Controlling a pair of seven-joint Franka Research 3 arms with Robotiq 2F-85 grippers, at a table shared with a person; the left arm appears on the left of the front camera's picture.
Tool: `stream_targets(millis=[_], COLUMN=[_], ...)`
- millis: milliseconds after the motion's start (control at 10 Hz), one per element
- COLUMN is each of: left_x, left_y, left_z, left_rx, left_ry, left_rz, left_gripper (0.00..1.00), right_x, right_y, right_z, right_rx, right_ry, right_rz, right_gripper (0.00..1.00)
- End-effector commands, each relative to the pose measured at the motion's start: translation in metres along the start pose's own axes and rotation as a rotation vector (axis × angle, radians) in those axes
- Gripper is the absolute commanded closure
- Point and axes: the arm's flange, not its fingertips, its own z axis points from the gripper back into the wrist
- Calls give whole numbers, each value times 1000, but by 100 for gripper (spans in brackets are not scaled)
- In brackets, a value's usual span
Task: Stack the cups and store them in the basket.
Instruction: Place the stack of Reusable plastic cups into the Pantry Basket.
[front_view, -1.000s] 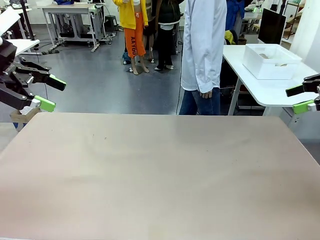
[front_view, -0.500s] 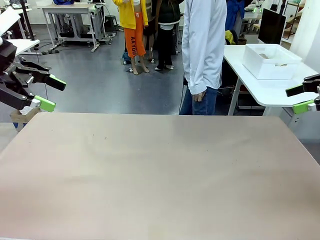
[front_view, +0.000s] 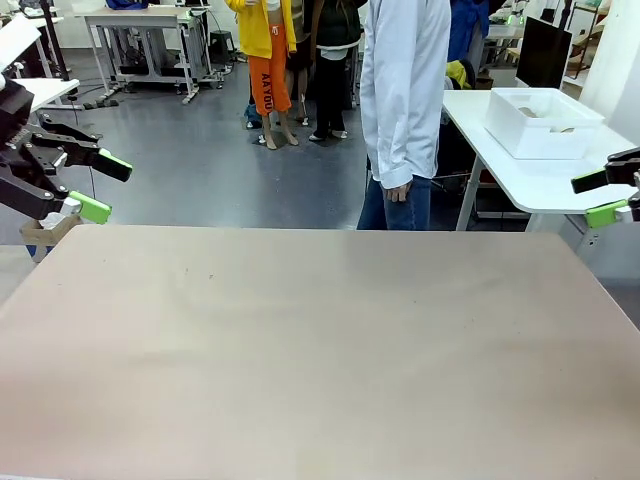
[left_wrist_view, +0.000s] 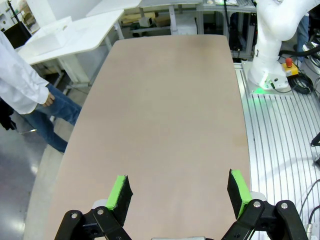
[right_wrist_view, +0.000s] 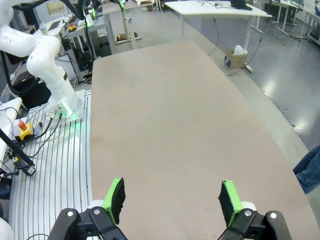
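Both arms hang back at the edges of the table (front_view: 300, 340), one at each side. The left gripper (front_view: 103, 186) sits above the table's far left corner, its black linkage angled inward and its two green-padded fingers pointing towards the middle, one above the other. The right gripper (front_view: 598, 196) pokes in from the right edge at much the same height, fingers also stacked and aimed inward; the rest of that arm is cut off by the frame.

From the left wrist camera, the left gripper (left_wrist_view: 179, 192) looks down the length of the tan tabletop, and the other arm's white base (left_wrist_view: 272, 45) stands beyond the table's long edge on a ribbed metal platform. The right wrist camera shows the same in mirror: the right gripper (right_wrist_view: 171, 196) over the bare surface.

Both sets of jaws stand wide apart, with nothing between the pads and nothing touching them.

The basket (front_view: 543, 120) rests on a separate white side table (front_view: 520, 175) behind the right gripper, well apart from the work table. Something pale lies inside it, but I cannot make out what it is.

A person in a white coat and jeans (front_view: 404, 110) stands at the far side near the middle, one hand (front_view: 397, 190) hanging by the hip; the upper body is cut off at the top.
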Motion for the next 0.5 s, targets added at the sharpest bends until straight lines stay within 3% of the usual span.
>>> stream_targets(millis=[0, 400], left_x=[3, 3], left_y=[1, 1], left_z=[1, 1], left_rx=[-3, -3], left_ry=[-14, -14], left_rz=[3, 3], left_gripper=[0, 0], right_x=[3, 3], right_y=[-1, -1], right_z=[0, 0], right_rx=[0, 0], right_ry=[-23, -23], right_rz=[6, 6], right_gripper=[0, 0])
